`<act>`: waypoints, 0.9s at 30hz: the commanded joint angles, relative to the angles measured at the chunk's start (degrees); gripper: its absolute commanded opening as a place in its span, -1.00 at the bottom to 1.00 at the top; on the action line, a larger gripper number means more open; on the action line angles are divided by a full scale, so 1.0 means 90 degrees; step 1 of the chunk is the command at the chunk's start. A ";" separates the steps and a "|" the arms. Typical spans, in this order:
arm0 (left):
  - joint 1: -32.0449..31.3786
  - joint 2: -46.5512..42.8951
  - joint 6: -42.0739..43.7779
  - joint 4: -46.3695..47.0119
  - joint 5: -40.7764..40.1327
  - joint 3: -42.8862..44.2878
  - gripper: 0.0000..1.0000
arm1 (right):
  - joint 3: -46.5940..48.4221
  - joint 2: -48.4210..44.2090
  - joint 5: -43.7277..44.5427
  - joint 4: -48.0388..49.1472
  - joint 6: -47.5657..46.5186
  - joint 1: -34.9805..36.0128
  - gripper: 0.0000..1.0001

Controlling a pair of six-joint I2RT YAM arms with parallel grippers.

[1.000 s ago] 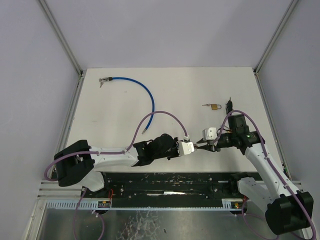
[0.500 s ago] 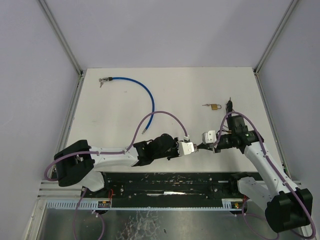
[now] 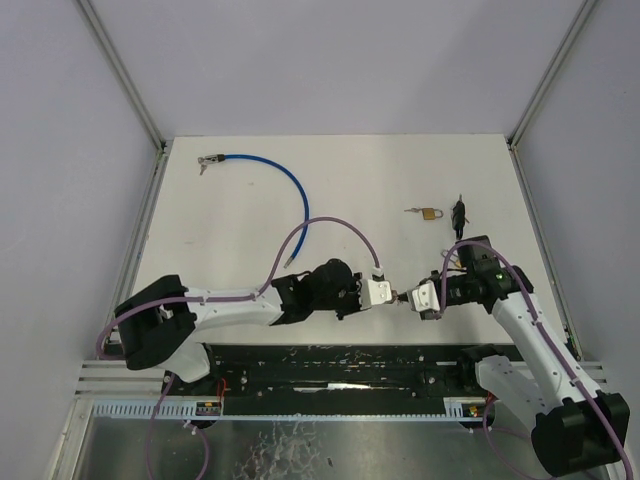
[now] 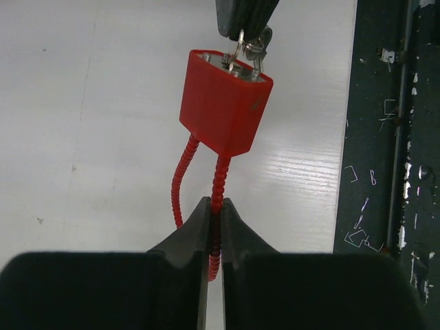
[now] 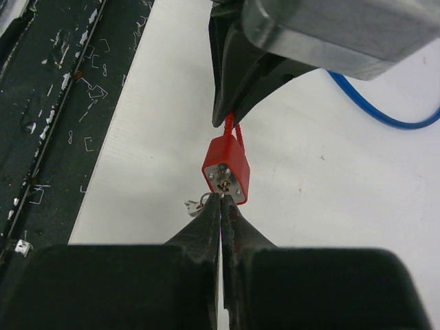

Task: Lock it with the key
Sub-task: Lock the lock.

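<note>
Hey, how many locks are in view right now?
3 for sure: a red cable lock held between the left pincer, on its cable, and the right pincer, on its key; a brass padlock lying on the table's right side; a yellow padlock partly hidden beside the right arm. The blue cable may be a fourth.

A blue cable [image 3: 283, 172] curves from the far left corner of the white tabletop [image 3: 360, 180] toward its middle, with small metal keys [image 3: 205, 163] at its corner end. Near the right edge lies a small brass padlock [image 3: 431, 213] and, just beside it, a small dark object [image 3: 459, 212] too small to make out.
</note>
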 commanded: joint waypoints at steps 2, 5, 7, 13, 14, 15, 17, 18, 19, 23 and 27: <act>0.0240 0.0010 -0.0226 0.0014 0.0940 0.0255 -0.99 | -0.0024 -0.0176 0.0125 -0.0128 -0.0434 0.0039 -1.00; 0.0316 -0.0039 -0.0280 0.0029 0.1398 0.0324 -0.99 | -0.0032 -0.0098 -0.0081 -0.0076 -0.0210 0.0042 -1.00; 0.0311 -0.0030 -0.0279 0.0018 0.1500 0.0391 -0.99 | -0.0021 0.0011 -0.0209 -0.0115 -0.0172 0.0033 -1.00; 0.0386 0.0151 -0.0203 -0.0045 0.1790 0.0637 -0.99 | -0.0010 0.0222 -0.0345 0.0237 0.0679 0.0117 -1.00; 0.0413 0.0172 -0.0186 -0.0093 0.1814 0.0686 -1.00 | 0.0032 0.0267 -0.0435 0.0263 0.0905 0.0117 -1.00; 0.0452 0.0194 -0.0165 -0.0151 0.1848 0.0737 -0.99 | 0.0064 0.0312 -0.0467 0.0220 0.0896 0.0117 -1.00; 0.0541 0.0179 -0.0152 -0.0188 0.2026 0.0789 -0.99 | 0.0062 0.0327 -0.0351 0.0235 0.0870 0.0114 -1.00; 0.0613 0.0159 -0.0155 -0.0141 0.2219 0.0789 -0.99 | 0.0034 0.0307 -0.0241 0.0251 0.0786 0.0112 -1.00; 0.0716 0.0113 -0.0176 -0.0070 0.2473 0.0741 -0.99 | 0.0008 0.0236 -0.0124 0.0220 0.0523 0.0111 -1.00; 0.1086 0.0006 -0.0376 0.0192 0.3286 0.0629 -0.99 | -0.0023 -0.0015 -0.0116 0.0034 -0.0132 0.0114 -1.00; 0.1260 0.0227 -0.0453 0.0101 0.3861 0.0766 -1.00 | -0.0006 0.0003 -0.0217 -0.0166 -0.0546 0.0113 -1.00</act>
